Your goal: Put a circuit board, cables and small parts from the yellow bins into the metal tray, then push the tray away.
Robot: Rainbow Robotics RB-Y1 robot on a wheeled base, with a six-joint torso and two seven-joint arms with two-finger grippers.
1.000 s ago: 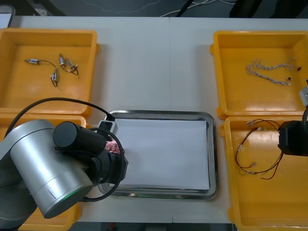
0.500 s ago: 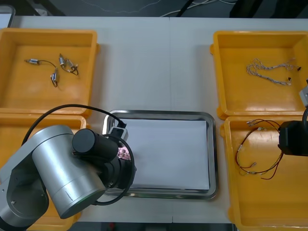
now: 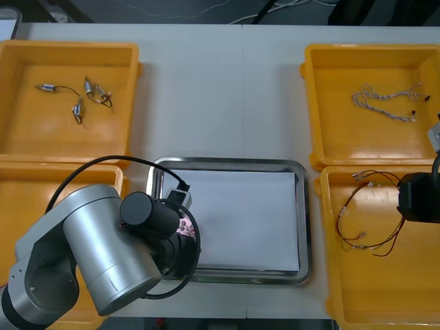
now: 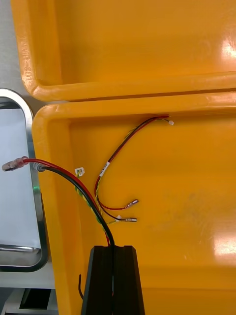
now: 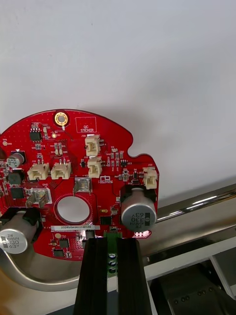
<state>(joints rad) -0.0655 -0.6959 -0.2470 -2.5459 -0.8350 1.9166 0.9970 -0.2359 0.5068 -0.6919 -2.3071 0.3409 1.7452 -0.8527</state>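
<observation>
- Left gripper (image 5: pixel 112 261) pinches the circuit board (image 5: pixel 73 177) by its edge and has swung from the near left bin (image 3: pixel 34 180) to over the metal tray (image 3: pixel 303 213); release looks next.
- Right gripper (image 4: pixel 113 261) unmoved, clamped on red and yellow cable (image 4: pixel 64 172) over near right bin (image 4: pixel 187 197).

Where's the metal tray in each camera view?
Front view: tray mid-table, between the yellow bins.
Left wrist view: its rim under the circuit board held by the left gripper.
Right wrist view: tray beside the bin where the right gripper pinches a cable.
Shared landmark: the tray's white inside.
</observation>
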